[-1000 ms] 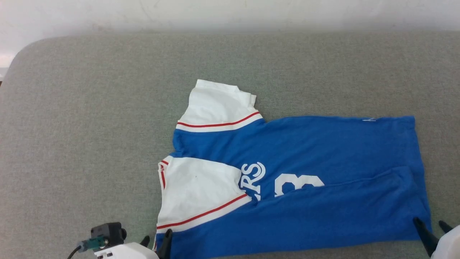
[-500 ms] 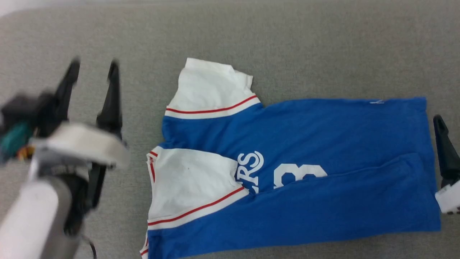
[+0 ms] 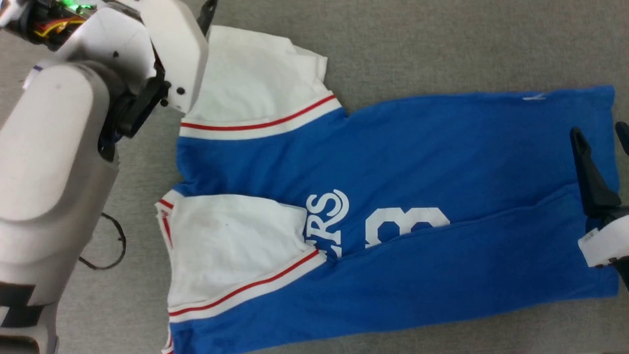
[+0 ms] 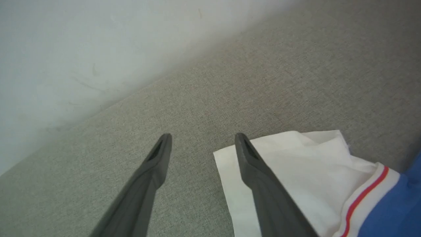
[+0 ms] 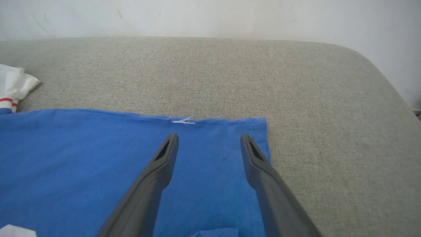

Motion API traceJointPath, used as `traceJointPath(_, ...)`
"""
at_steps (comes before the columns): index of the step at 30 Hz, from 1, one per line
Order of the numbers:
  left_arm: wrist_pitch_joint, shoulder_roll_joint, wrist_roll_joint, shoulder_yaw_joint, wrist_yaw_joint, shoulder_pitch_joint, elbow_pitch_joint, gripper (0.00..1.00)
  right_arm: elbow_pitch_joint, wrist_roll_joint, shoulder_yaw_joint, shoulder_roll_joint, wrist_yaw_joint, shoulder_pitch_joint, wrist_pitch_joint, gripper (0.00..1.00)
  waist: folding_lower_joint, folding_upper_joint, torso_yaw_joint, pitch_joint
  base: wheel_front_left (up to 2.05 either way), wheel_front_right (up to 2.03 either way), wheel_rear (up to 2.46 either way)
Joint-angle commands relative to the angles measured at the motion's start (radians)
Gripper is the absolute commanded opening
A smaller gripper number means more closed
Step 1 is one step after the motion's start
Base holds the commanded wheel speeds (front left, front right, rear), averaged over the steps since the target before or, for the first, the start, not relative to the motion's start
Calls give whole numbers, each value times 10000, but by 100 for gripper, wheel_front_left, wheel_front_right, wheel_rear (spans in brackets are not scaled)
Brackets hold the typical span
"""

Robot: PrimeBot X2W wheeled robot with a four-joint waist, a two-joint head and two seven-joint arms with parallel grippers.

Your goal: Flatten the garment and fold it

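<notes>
- On the grey woven-fabric surface (image 3: 442,44) in front of me lies the royal-blue jersey T-shirt (image 3: 442,162) with white short sleeves and thin red stripes. Its neck end is toward my left and its hem toward my right.
- The shirt's near long side is folded up over the body. The fold partly covers the white printed letters (image 3: 327,216) and the white number (image 3: 403,226), and the near sleeve lies over the chest.
- The far white sleeve (image 3: 255,73) lies spread on the surface, a little rumpled at its outer corner.
- My left gripper (image 4: 203,136) has its fingers spread wide with nothing between them. One finger is over the outer edge of that far sleeve, the other over bare grey fabric. I cannot tell whether either touches.
- My right gripper (image 5: 210,136) is also spread and empty. It is over the blue cloth at the far hem corner, beside a small white thread mark (image 5: 183,121).
- A thin black cable loop (image 3: 105,246) lies on the surface beside my pale left forearm (image 3: 49,162).
- A pale wall (image 4: 65,49) rises behind the surface.
</notes>
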Motion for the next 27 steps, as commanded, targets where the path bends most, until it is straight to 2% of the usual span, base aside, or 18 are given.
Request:
traceJointPath(1, 39, -16, -24, -29, -41, -109, 41, 100, 20, 96, 9, -61, -21, -161, -48, 100, -3, 0, -470, 522, 0, 0, 0)
traceJointPath(5, 897, 19, -292, -101, -85, -271, 633, 100, 181, 165, 101, -125, -21, -297, -91, 100, -3, 0, -738, 797, 0, 0, 0)
traceJointPath(12, 2194, 205, -875, -12, 125, -19, 895, 100, 375, 239, 118, -199, -21, -385, -170, 100, -3, 0, -955, 1074, 0, 0, 0)
traceJointPath(13, 2226, 267, -865, -14, 132, 7, 872, 33, 385, 247, 131, -210, -21, -402, -174, 100, -3, 0, -972, 1101, 0, 0, 0)
traceJointPath(14, 2215, 310, -870, 9, 159, 44, 867, 0, 394, 254, 144, -220, -21, -432, -176, 100, -3, 0, -986, 1123, 0, 0, 0)
traceJointPath(21, 1371, 346, -804, 128, 323, 464, 964, 0, -231, 699, 175, -530, -21, -1024, -83, 100, -3, 0, -914, 839, 0, 0, 0)
traceJointPath(24, 1104, 289, -897, 115, 283, 711, 1000, 0, -919, 918, 67, -1116, -21, -1730, 357, 100, -3, 0, -806, 588, 0, 0, 0)
traceJointPath(27, 917, 201, -982, 100, 264, 857, 974, 0, -1293, 1220, 128, -1828, -21, -2688, 1241, 100, -3, 0, -662, 440, 0, 0, 0)
